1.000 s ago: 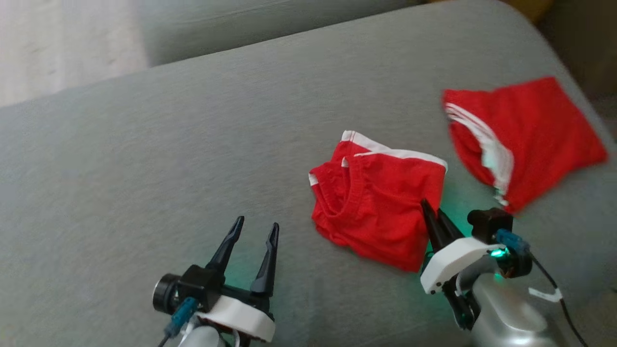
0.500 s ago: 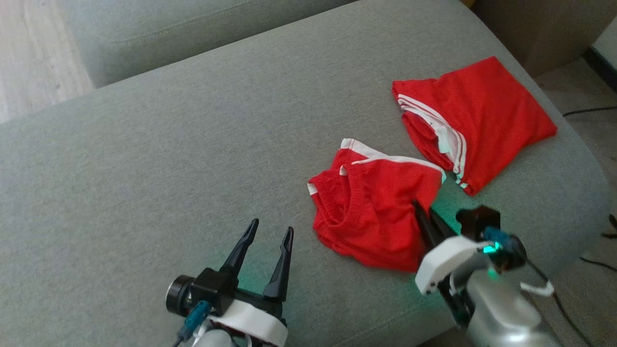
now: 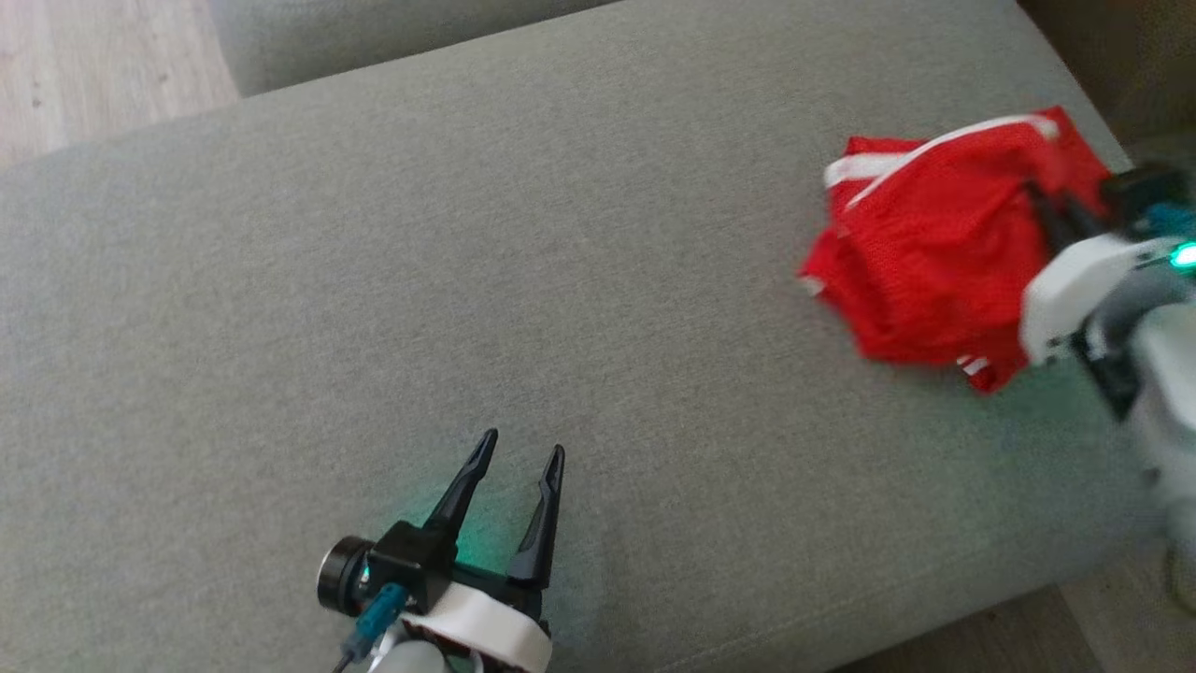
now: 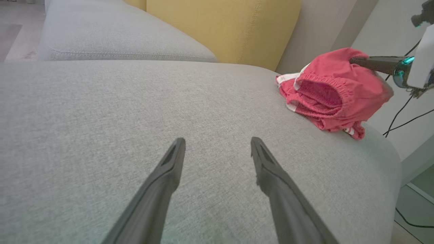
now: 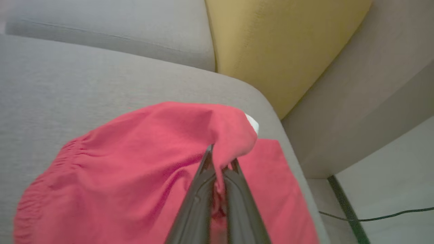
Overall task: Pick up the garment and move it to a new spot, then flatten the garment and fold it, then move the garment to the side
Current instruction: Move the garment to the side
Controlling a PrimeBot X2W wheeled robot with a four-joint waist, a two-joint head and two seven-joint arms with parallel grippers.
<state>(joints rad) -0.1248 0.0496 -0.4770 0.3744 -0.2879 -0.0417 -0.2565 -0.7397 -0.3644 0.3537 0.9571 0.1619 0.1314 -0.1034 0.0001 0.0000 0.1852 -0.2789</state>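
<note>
Two long fingers of the right gripper are squeezing almost together on a fold of the red garment, with cloth bunching between them. The bundle is hanging partly lifted from that pinch, its elastic waist gaping toward the left wrist camera. A second ago the garment was lying folded on the cushion, just beside the second garment, with the gripper nosing in at its near right edge. Now it is riding over that second garment at the cushion's right end, so the move to the side is, by my reading, nearly finishing. The head camera has also been swinging, so part of the shift is the view's own. The second garment is lying flat underneath, and a striped corner that seems to be its own is peeping out at the near side. The fold is looking looser in the air, so the set-down is calling for care. The left gripper is waiting wide open and empty over bare cushion, well apart from the cloth
</note>
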